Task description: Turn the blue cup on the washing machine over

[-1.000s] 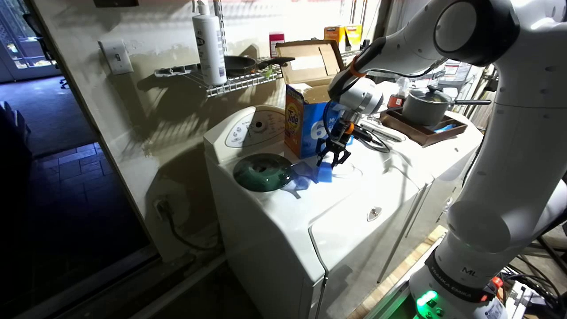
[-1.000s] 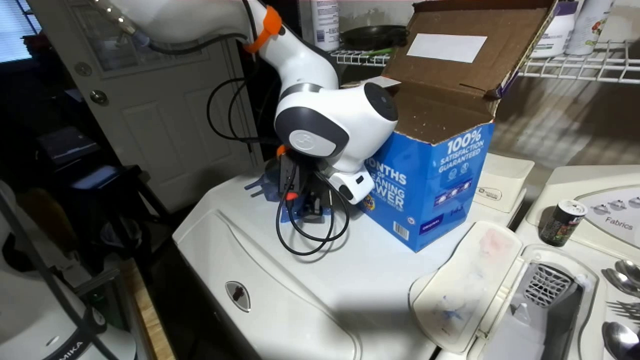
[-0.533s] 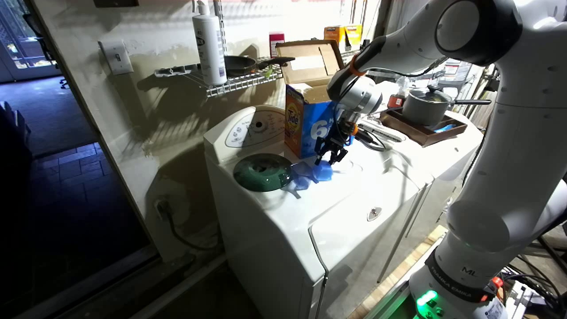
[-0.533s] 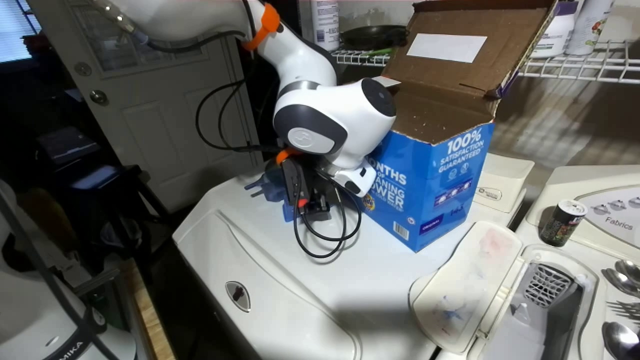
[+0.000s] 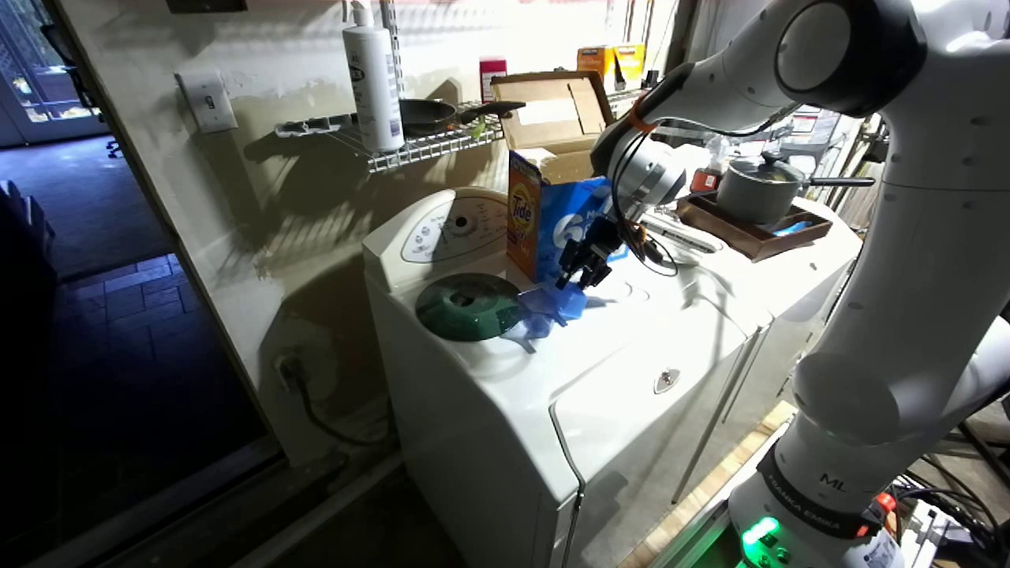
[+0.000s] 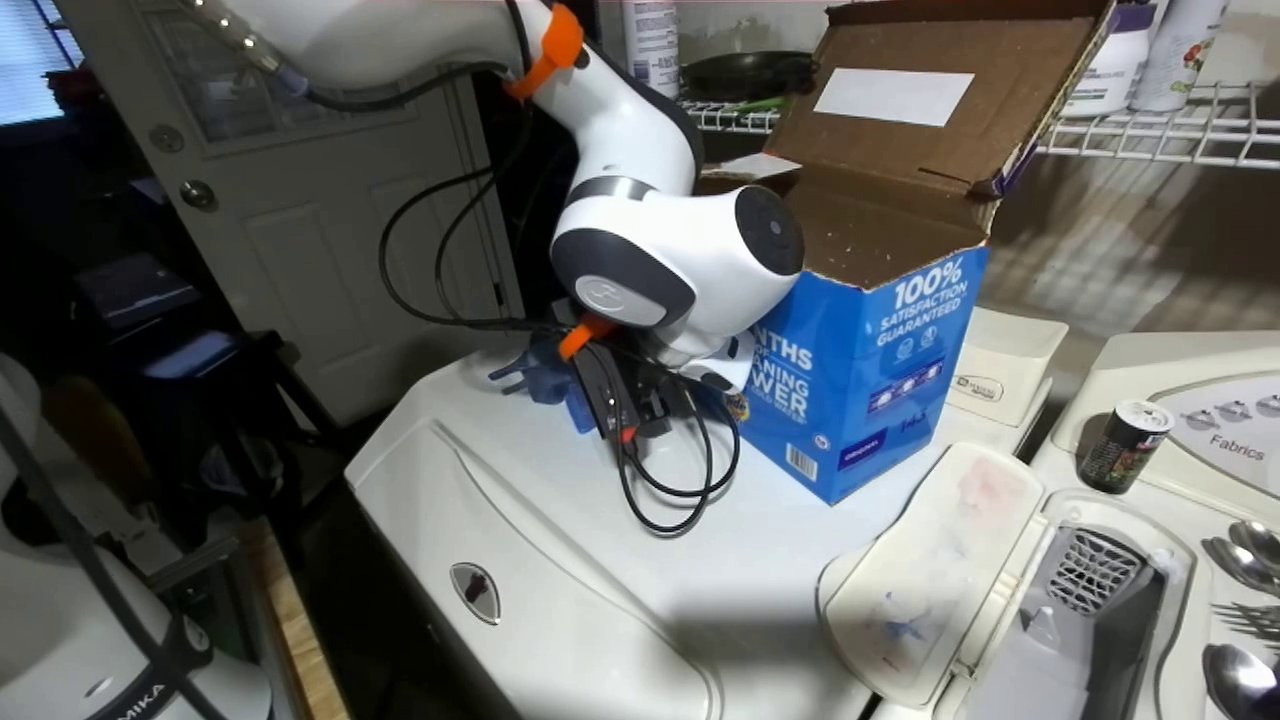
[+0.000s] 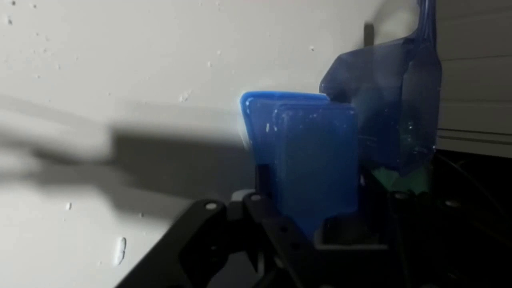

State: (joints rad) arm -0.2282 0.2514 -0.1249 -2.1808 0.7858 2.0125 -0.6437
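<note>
The blue cup [image 5: 572, 303] is between the fingers of my gripper [image 5: 574, 282], low over the lid of the white washing machine [image 5: 505, 398]. The cup is tilted. In the wrist view the cup [image 7: 316, 156] fills the space between the fingers, one on each side, so the gripper [image 7: 314, 176] is shut on it. In an exterior view only a sliver of the cup [image 6: 580, 408] shows behind the dark gripper parts and cables. I cannot tell whether the cup touches the lid [image 6: 580, 560].
A translucent blue plastic piece [image 5: 538, 325] lies right beside the cup; it also shows in the wrist view [image 7: 384, 108]. A dark-green disc [image 5: 465, 308] sits left of it. The blue-and-orange Tide box [image 5: 572, 209] stands close behind the gripper. Cables [image 6: 690, 500] hang from the wrist.
The gripper has tilted, and the cup has tilted with it from nearly upright. Both have shifted slightly toward the translucent blue piece. The box and disc have not moved.
</note>
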